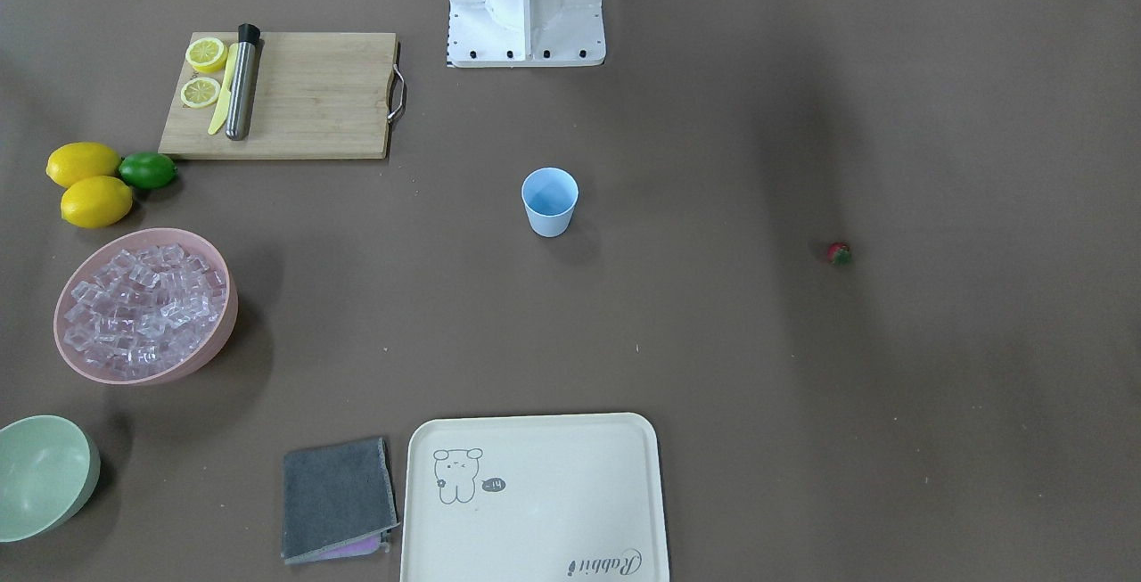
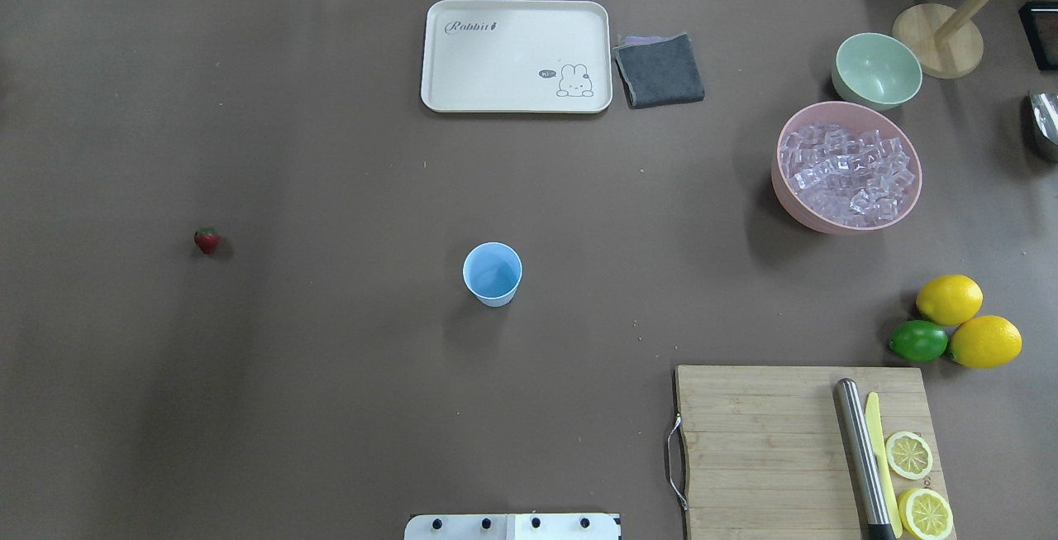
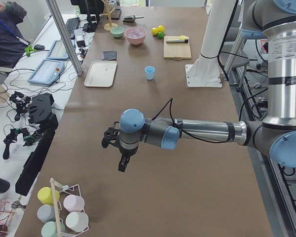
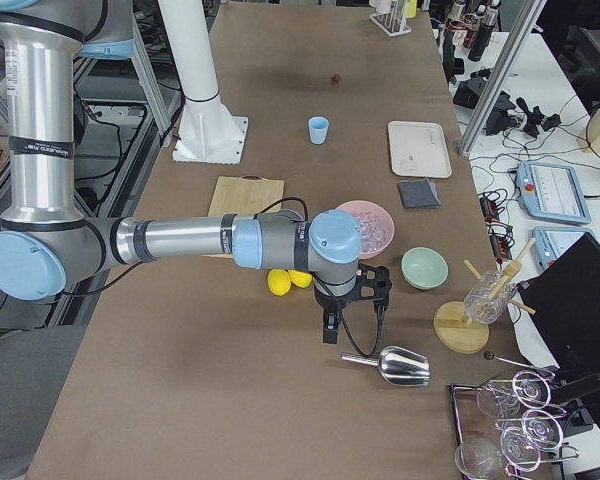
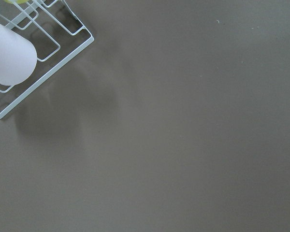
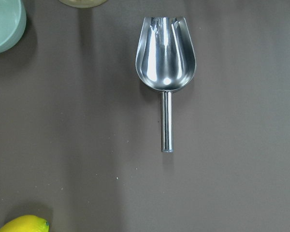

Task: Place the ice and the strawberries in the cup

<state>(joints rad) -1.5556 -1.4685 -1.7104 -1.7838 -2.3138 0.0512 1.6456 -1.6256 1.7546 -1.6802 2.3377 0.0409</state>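
Observation:
The light blue cup (image 2: 493, 274) stands upright and empty at the table's middle, also seen in the front view (image 1: 549, 200). One tiny red strawberry (image 2: 207, 240) lies alone far to the cup's left. Clear ice cubes (image 2: 847, 169) fill a pink bowl (image 2: 835, 224) at the right. My left gripper (image 3: 122, 165) hangs over bare table at the left end, far from the strawberry. My right gripper (image 4: 330, 330) hangs above a metal scoop (image 6: 166, 58) at the right end. Neither gripper's fingers show in a wrist view, so I cannot tell whether they are open or shut.
A wooden cutting board (image 2: 769, 441) holds lemon halves, a yellow knife and a steel muddler. Two lemons and a lime (image 2: 919, 341) lie near it. A pale green bowl (image 2: 876, 69), grey cloth (image 2: 660, 69) and cream tray (image 2: 463, 60) sit at the far edge. A wire cup rack (image 5: 43, 48) stands by my left gripper.

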